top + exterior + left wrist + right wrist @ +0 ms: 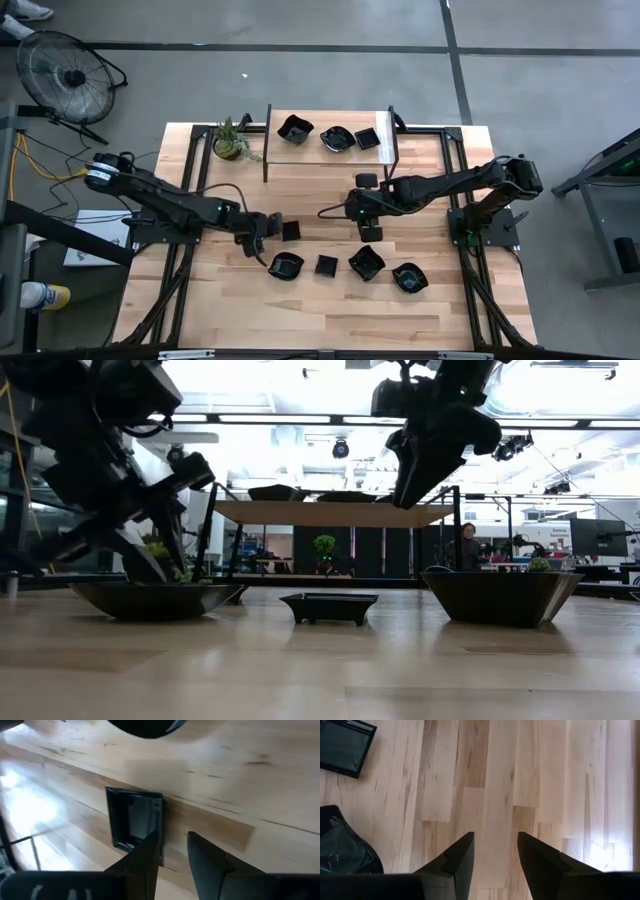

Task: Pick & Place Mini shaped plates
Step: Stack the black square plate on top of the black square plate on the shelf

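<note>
Item: small square plate, straddled at its rim by my left fingers, parted for gripping; right fingers parted over bare bench.

Three mini shaped plates sit in a row on the raised shelf at the tabletop's far edge, a potted plant to their left. Four plates line the near side; a fifth lies behind that row's left end.

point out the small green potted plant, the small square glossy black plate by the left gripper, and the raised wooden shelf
small green potted plant (230,141), high view, on its leaves
small square glossy black plate (291,231), high view, on its centre
raised wooden shelf (310,147), high view, on a bare patch of its board
</note>
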